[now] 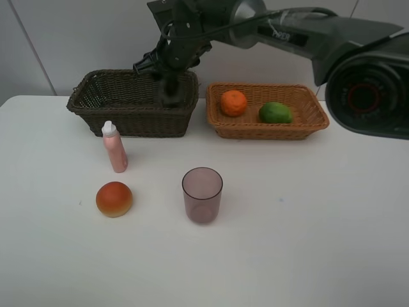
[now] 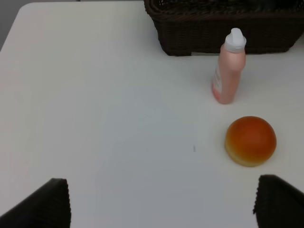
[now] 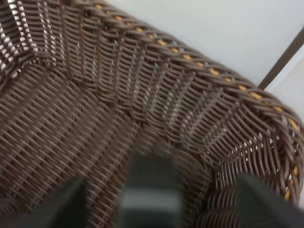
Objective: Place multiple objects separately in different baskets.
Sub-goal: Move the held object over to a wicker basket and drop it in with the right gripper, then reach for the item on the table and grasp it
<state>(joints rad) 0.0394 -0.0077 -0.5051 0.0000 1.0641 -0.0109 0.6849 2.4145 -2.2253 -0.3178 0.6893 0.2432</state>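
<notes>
- Right wrist view: we see the right gripper, jaws apart, inside the dark brown basket, with the dark grey box between them, being released.
- We see the left gripper spread wide over the table, facing the bun.

You are looking at a bench carrying two baskets at the back: the deep basket is sitting left, the shallow basket just beside it on the right, holding the orange left of the lime. The bottle is standing before the deep basket, the bun is lying nearer you, and the cup is standing right of the bun. The box is showing inside the deep basket.
</notes>
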